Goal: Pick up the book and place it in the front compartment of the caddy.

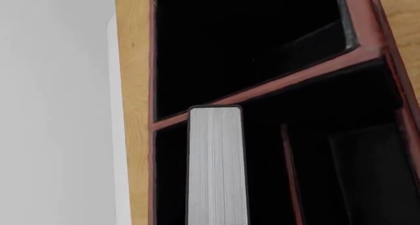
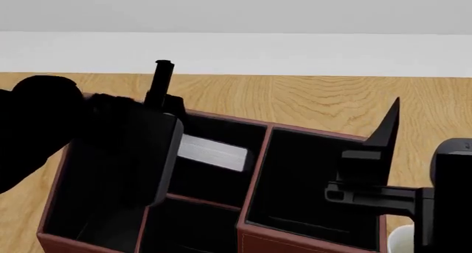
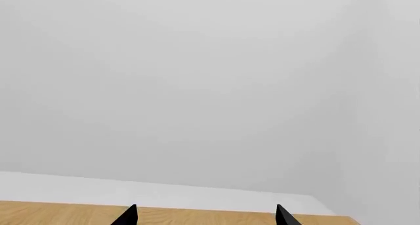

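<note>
The book (image 1: 217,166) shows its white page edges, framed by thin black covers, and runs out of the left wrist view at the edge where my jaws sit. Its far end overlaps a red-brown divider of the caddy (image 1: 295,77). In the head view the book (image 2: 212,152) slants over a rear middle compartment of the caddy (image 2: 255,159). My left gripper (image 2: 176,145) holds it, the fingers hidden behind my dark arm. Facing the wall and the table's far edge, my right gripper (image 3: 204,217) is open and empty, its two black tips far apart. It also shows in the head view (image 2: 379,148).
The caddy stands on a wooden table (image 2: 310,98) with a white wall behind. A white mug's rim (image 2: 402,239) shows at the lower right, beside the caddy's front corner. The table's edge (image 1: 121,136) runs close along one caddy wall.
</note>
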Controlling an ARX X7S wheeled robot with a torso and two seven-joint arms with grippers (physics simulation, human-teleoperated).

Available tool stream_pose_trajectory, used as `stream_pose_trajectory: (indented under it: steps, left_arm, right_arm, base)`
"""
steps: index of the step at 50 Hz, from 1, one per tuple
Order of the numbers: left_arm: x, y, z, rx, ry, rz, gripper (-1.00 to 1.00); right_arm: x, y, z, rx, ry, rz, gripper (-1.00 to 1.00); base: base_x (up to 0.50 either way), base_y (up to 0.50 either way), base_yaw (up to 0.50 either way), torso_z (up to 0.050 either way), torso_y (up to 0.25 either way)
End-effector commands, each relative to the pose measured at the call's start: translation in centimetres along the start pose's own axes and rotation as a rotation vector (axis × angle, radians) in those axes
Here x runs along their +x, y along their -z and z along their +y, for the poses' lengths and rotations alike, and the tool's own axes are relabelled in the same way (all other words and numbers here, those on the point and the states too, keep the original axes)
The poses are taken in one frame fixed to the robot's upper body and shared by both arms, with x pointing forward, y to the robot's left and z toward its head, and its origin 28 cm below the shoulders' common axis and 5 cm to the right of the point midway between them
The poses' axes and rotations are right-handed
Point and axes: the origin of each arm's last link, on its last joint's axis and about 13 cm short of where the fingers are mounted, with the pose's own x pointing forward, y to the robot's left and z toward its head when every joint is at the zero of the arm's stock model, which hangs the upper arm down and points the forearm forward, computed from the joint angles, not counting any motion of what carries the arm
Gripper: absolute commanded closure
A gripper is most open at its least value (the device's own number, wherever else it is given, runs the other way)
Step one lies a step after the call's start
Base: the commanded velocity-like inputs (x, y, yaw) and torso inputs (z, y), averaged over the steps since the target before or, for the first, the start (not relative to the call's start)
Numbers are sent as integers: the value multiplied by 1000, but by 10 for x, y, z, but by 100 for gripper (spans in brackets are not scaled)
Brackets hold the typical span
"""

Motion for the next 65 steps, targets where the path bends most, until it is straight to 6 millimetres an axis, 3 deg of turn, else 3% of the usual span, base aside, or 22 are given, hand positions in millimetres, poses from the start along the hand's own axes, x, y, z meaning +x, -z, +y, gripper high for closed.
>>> stream_pose_trajectory:
  steps: [1, 15, 16, 38, 47, 56, 65]
  left_arm:
    - [18, 12, 3, -49, -76, 18, 100]
    - [26, 18, 1, -109, -105, 59, 100]
    - [24, 16, 4, -102, -119, 47, -100]
    - [-1, 4, 12, -52, -154, 41, -100]
    - [-22, -20, 9, -15, -160, 7, -100]
    - [-47, -44, 2, -21, -271, -91, -100]
    - [-76, -75, -27, -82, -451, -288, -100]
  right_arm:
    - [0, -6, -2, -8, 5, -12, -100]
    - [0, -7, -3, -17, 7, -10, -100]
    - [0, -7, -3, -16, 6, -9, -100]
    - [-1, -7, 0, -11, -2, -16, -100]
    - [-1, -8, 0, -7, -3, -21, -100]
    - [-2, -9, -2, -5, 1, -25, -100]
    - [-1, -12, -2, -3, 0, -31, -100]
  base:
    - [0, -4, -13, 0, 0]
    - [6, -4, -15, 0, 0]
    - [14, -5, -16, 0, 0]
    - [0, -1, -1, 0, 0]
    - [0, 0, 0, 0, 0]
    - [0, 0, 0, 0, 0]
    - [0, 0, 0, 0, 0]
